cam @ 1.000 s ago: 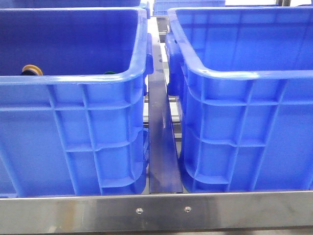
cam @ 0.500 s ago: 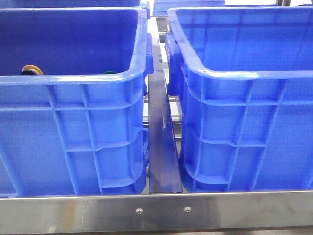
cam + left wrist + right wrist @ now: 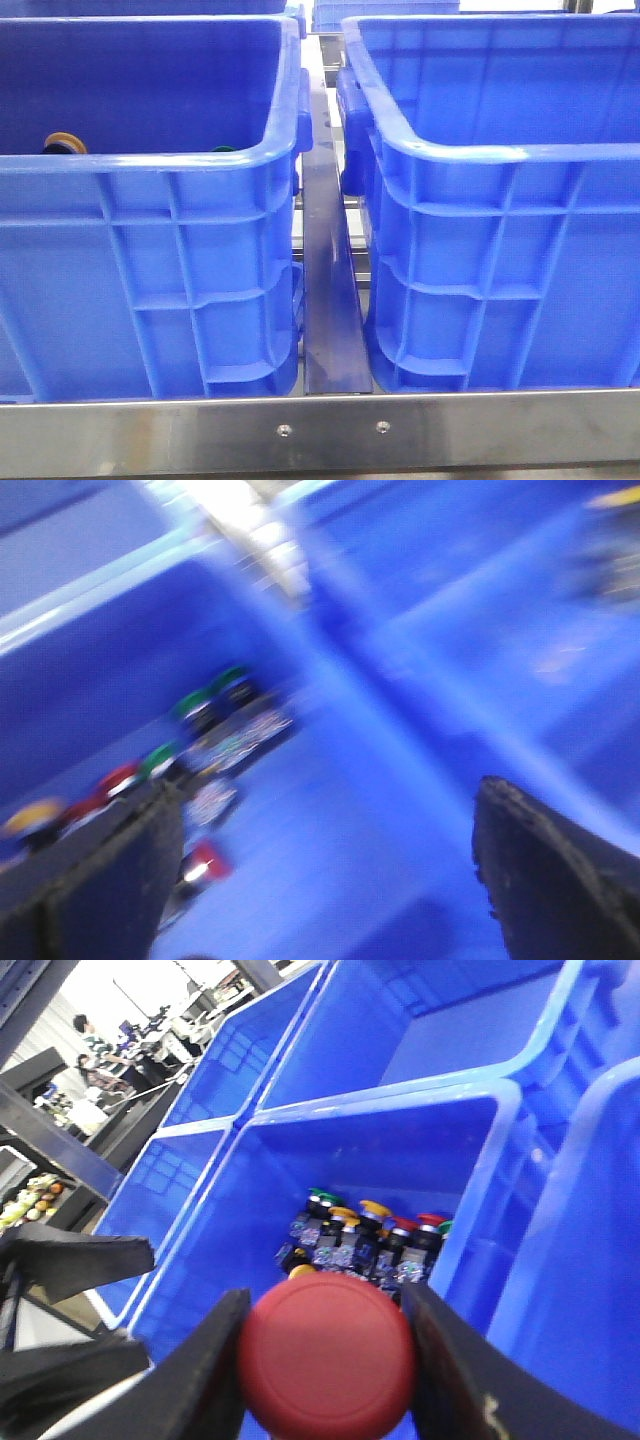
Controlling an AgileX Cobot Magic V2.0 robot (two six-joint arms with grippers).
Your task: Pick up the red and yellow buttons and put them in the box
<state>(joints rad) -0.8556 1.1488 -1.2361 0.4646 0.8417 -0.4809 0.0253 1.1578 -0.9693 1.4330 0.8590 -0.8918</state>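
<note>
My right gripper point(image 3: 328, 1360) is shut on a red button point(image 3: 328, 1355), whose domed cap fills the gap between the fingers. It is held above a blue crate point(image 3: 470, 1160) that holds several buttons, among them yellow ones point(image 3: 376, 1207) and red ones point(image 3: 430, 1220). My left gripper point(image 3: 325, 870) is open and empty over a crate floor; the view is blurred. Red point(image 3: 203, 862), yellow point(image 3: 30, 817) and green point(image 3: 195, 702) caps lie beside its fingers point(image 3: 90, 880). In the front view a yellow button point(image 3: 65, 142) shows inside the left crate point(image 3: 150, 165). No gripper shows there.
The right crate point(image 3: 500, 155) stands beside the left one with a narrow metal gap point(image 3: 325, 280) between them. A green cap point(image 3: 222, 150) peeks over the left crate's rim. More blue crates point(image 3: 420, 1020) stand behind. A steel rail point(image 3: 320, 430) runs along the front.
In the front view the right crate seems shifted very slightly to the left. Nothing else differs.
</note>
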